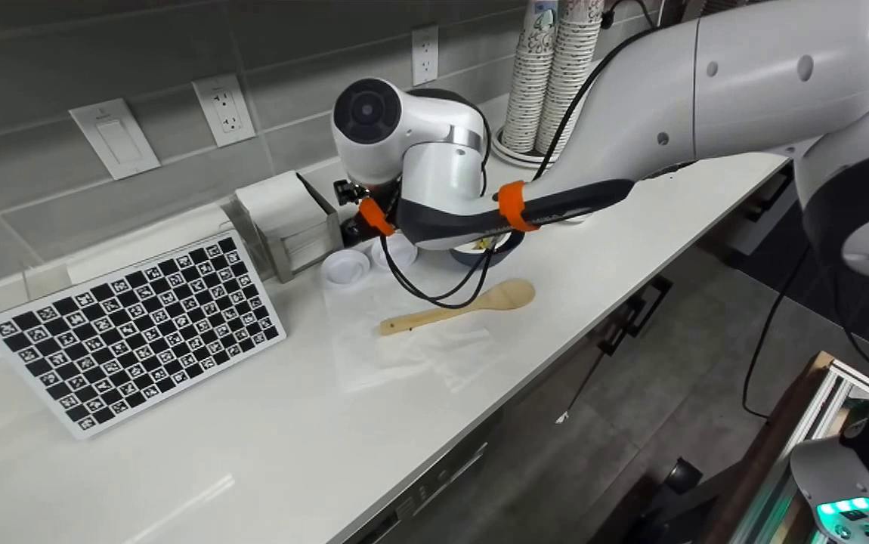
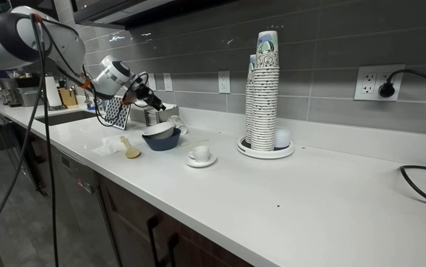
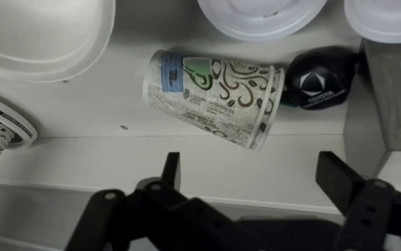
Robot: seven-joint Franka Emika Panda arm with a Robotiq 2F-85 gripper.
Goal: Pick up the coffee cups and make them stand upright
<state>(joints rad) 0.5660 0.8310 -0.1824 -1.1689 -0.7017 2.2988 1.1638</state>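
Two nested paper coffee cups [image 3: 214,94], pale with a green and brown print, lie on their side on the counter by the wall in the wrist view. Their rims point right. In an exterior view the lying cups [image 2: 176,121] show behind the bowls, partly hidden. My gripper [image 3: 248,167] is open and empty. In the wrist view its fingers are apart, with the cups in the gap's direction but not between them. In an exterior view the gripper [image 2: 159,105] hangs above the cups, near the wall. A small white cup [image 2: 200,153] stands upright on a saucer [image 2: 194,163].
A white bowl [image 2: 160,130] sits tilted in a dark blue bowl [image 2: 165,142]. A black Toyota-marked object [image 3: 319,78] and a metal napkin holder [image 3: 364,111] are beside the cups' rims. White lids [image 1: 346,267], a wooden spoon [image 1: 465,306] and tall cup stacks [image 2: 265,104] stand around.
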